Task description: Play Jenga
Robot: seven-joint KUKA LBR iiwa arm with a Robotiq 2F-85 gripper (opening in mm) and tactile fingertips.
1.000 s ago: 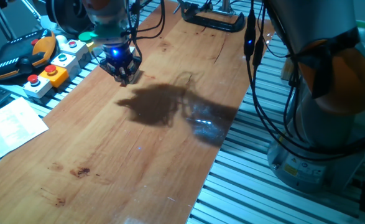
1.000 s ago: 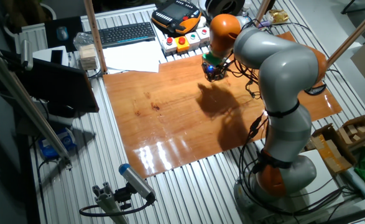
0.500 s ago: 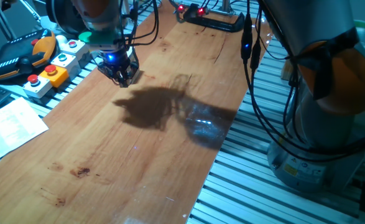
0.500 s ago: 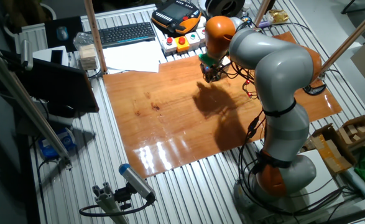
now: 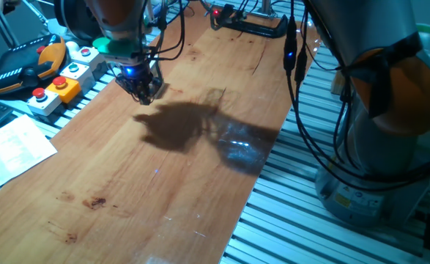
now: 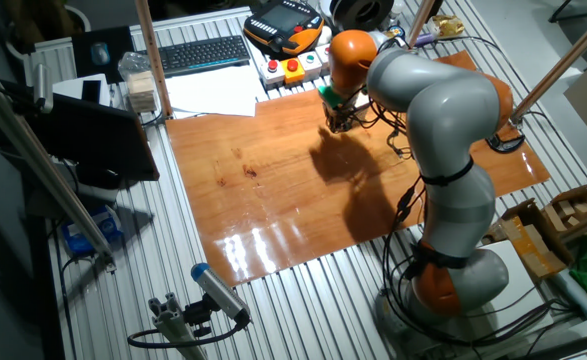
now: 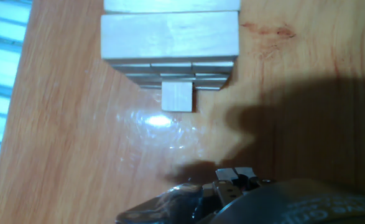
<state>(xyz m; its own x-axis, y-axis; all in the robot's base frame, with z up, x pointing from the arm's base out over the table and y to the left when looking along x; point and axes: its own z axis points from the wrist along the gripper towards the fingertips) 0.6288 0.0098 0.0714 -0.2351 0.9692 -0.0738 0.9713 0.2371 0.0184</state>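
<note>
In the hand view the Jenga tower [image 7: 170, 37] of pale wooden blocks stands on the wooden board at the top of the frame. One block [image 7: 178, 96] sticks out of a low layer toward me. My gripper [image 7: 234, 174] is at the bottom edge, well short of that block, its fingertips together with nothing between them. In the fixed views my gripper [image 5: 144, 97] [image 6: 335, 122] hangs low over the board near the button boxes, and no tower shows under it. A small stack of pale blocks [image 6: 143, 92] stands off the board beside the keyboard.
Grey button boxes [image 5: 61, 77] and an orange-black pendant [image 5: 24, 66] lie along the board's edge. Papers [image 6: 213, 95] and a keyboard [image 6: 203, 52] sit beyond it. A black clamp [image 5: 251, 26] is at the far end. Cables [image 5: 299, 88] hang from the arm.
The gripper has barely moved, staying low over the board. Its fingers look the same.
</note>
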